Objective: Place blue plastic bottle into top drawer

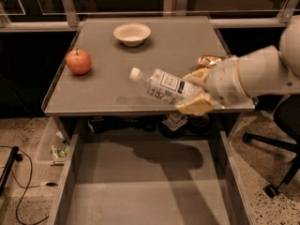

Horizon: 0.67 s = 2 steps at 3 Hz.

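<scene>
**Operator:** Where should I be looking first?

**Spotter:** At the top drawer (pixel 150 191). It is standing pulled out below the table's front edge, its flat grey floor facing up, so you are getting a wide target. Above it, the tabletop (pixel 159 55) is carrying everything else.

**Operator:** And the arm?

**Spotter:** The arm (pixel 262 74) is reaching in from the right of the view, over the table's front right corner. It is carrying the blue plastic bottle (pixel 164 86) in the air, nearly flat, with the cap pointing left and slightly up. The bottle is hanging over the table's front edge, not yet over the drawer.

**Operator:** How is it being held?

**Spotter:** The gripper (pixel 194 92) is clamping the bottle's base end, one finger above and one below, parted only to the bottle's width. I'm judging that this flat hold is suiting a shallow drawer.

**Operator:** Anything nearby?

**Spotter:** The apple (pixel 78 61) and bowl (pixel 132 33) are sitting well apart from the bottle. The gold can (pixel 210 60) is lying just behind the gripper. You are needing to bring the bottle forward and down.
</scene>
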### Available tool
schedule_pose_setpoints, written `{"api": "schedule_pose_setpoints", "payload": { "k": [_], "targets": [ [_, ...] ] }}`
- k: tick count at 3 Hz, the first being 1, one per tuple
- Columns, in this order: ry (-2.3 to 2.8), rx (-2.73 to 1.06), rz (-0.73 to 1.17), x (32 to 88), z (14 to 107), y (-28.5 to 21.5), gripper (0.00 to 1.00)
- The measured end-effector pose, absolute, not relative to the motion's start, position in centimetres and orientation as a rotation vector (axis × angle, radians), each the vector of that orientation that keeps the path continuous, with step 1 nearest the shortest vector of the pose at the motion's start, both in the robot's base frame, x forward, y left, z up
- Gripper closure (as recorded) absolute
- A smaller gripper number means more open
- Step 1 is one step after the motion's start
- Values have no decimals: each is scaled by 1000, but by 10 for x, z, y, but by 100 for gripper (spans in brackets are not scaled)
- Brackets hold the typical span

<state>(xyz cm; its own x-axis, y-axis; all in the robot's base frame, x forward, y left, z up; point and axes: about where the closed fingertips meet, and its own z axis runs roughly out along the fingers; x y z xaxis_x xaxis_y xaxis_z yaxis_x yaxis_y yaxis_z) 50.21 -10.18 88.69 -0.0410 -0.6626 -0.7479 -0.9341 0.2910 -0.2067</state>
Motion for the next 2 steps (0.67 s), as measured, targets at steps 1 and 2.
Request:
{"api": "schedule_pose_setpoints", "payload": {
  "k": [1,2],
  "targets": [
    [1815,-1383,390,449,864,-115,100],
    [1928,-1331,356,421,800,-141,100]
  ]
}}
